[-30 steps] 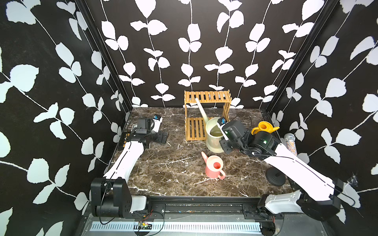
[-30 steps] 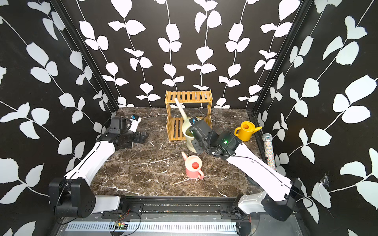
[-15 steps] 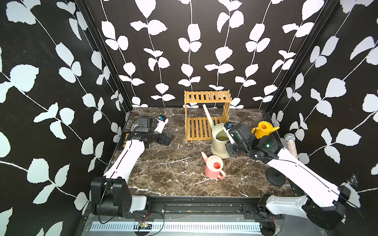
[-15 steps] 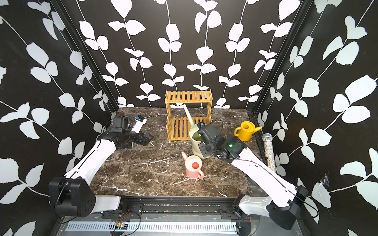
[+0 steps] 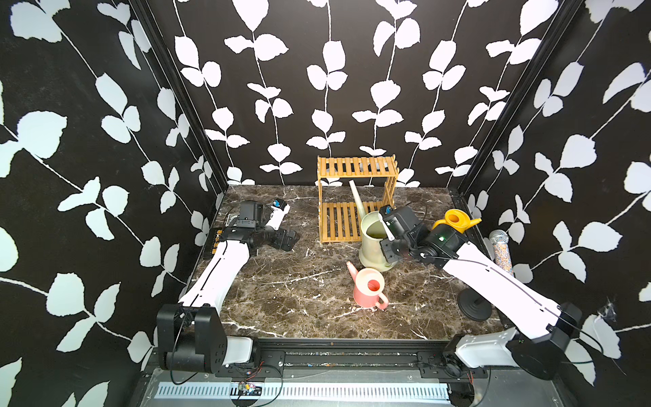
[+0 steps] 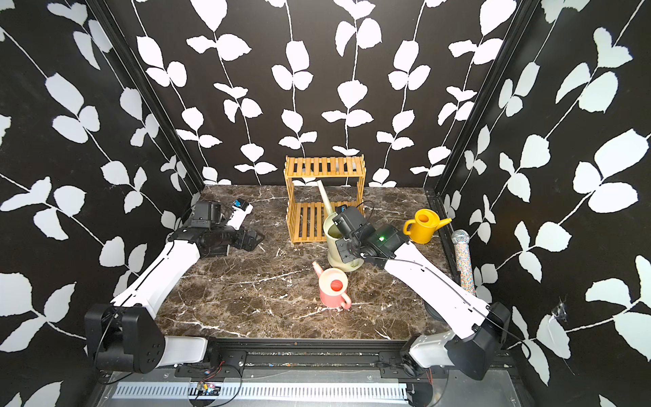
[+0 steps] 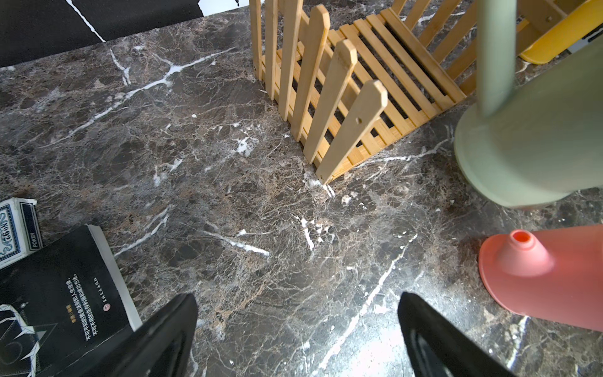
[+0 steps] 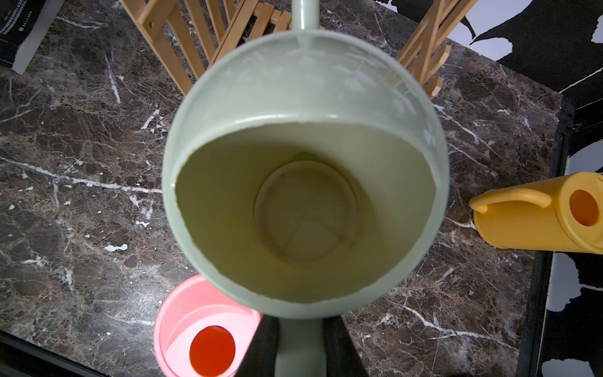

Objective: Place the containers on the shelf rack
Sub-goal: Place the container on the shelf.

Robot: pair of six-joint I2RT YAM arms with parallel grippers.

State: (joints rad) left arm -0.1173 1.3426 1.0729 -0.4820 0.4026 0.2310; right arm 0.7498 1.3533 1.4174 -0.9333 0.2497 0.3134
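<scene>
Green can (image 5: 372,246) | we hold its handle, right gripper (image 8: 300,346) clamped, left gripper (image 7: 297,329) apart | step: first can to shelf rack (image 5: 356,167) | next: lift, keep spout clear of slats.

The left hand (image 7: 295,298) hangs over the brown marble surface (image 7: 195,163), its black fingers (image 7: 169,326) spread wide with nothing between them. Beyond stands the wooden rack (image 7: 326,98), the green watering can (image 7: 528,147) just beside its corner and the pink watering can (image 7: 548,280) nearer. A black book (image 7: 58,300) lies next to a card box (image 7: 16,228).
</scene>
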